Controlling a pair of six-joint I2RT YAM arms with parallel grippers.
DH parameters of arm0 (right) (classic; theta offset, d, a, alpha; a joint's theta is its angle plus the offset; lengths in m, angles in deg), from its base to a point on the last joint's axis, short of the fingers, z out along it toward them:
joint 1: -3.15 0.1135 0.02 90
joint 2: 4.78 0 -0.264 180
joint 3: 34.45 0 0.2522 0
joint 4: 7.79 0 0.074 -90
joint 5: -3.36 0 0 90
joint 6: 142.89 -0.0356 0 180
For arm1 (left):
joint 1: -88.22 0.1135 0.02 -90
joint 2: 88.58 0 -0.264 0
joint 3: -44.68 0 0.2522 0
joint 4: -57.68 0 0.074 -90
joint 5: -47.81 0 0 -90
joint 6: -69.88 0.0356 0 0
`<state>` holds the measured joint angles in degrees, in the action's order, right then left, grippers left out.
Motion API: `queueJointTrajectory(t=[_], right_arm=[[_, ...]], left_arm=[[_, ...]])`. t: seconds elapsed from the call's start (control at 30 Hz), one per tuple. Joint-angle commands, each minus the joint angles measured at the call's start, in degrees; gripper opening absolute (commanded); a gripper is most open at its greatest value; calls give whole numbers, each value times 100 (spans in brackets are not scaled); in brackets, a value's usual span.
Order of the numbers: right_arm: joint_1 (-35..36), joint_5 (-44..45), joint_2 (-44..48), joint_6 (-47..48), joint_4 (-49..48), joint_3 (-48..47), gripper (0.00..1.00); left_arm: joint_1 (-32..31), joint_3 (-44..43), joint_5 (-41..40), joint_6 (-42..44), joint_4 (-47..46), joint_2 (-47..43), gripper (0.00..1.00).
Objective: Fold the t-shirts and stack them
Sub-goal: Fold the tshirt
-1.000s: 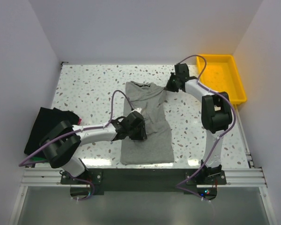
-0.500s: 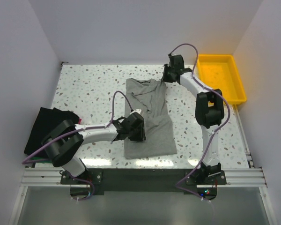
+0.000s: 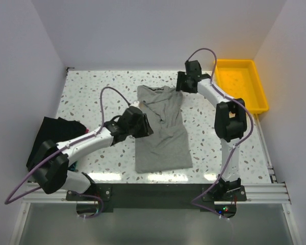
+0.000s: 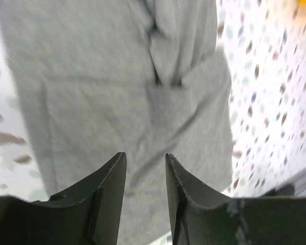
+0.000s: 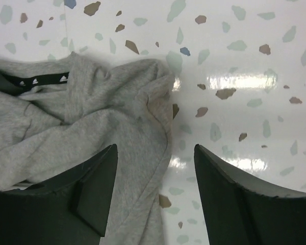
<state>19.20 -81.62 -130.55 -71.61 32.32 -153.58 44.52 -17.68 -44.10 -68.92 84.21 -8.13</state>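
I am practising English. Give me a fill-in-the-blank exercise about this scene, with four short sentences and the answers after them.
1. The tray beside the right arm is ____.
2. The t-shirt spread on the table is ____.
3. The clothes pile at the table's left edge is mostly ____.
4. The right end effector hangs above the t-shirt's shoulder with its jaws ____.

Missing words: yellow; grey; black; open.

the left arm [image 3: 86,140] stretches low, forward and toward the middle. the left gripper [image 4: 145,162] points down, its jaws a narrow gap apart. the right arm [image 3: 229,122] rises from its base, bends at the elbow and reaches far. the right gripper [image 5: 155,150] faces down, jaws spread wide.
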Motion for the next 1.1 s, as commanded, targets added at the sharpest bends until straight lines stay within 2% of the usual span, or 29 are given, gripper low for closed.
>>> queueJointTrajectory(t=[0.0, 0.07, 0.13, 0.27, 0.37, 0.67, 0.77, 1.07], right_arm=[[178, -97, 1167, -298, -260, 488, 64], [301, -219, 1484, -579, -506, 1156, 62], [486, -448, 1765, -825, -876, 1700, 59], [776, -736, 1811, -1045, -1219, 2072, 57], [873, -958, 1609, -1125, -1325, 2090, 57], [899, -1213, 985, -1230, -1606, 2055, 56], [917, -1249, 774, -1257, -1624, 1923, 52], [978, -1240, 545, -1353, -1571, 1712, 29]], left_arm=[[792, -711, -116, 247, 129, 83, 42], [1177, -1341, -239, 405, 164, 435, 42], [1390, -1730, 5, 537, -124, 1024, 42], [1584, -3019, 24, 845, -48, 2061, 42], [1602, -3610, 85, 1020, 32, 2712, 41], [1602, -4324, -160, 1284, 656, 3513, 41], [1602, -4543, -344, 1390, 919, 3706, 40], [1602, -4949, -450, 1540, 1104, 4225, 40]])
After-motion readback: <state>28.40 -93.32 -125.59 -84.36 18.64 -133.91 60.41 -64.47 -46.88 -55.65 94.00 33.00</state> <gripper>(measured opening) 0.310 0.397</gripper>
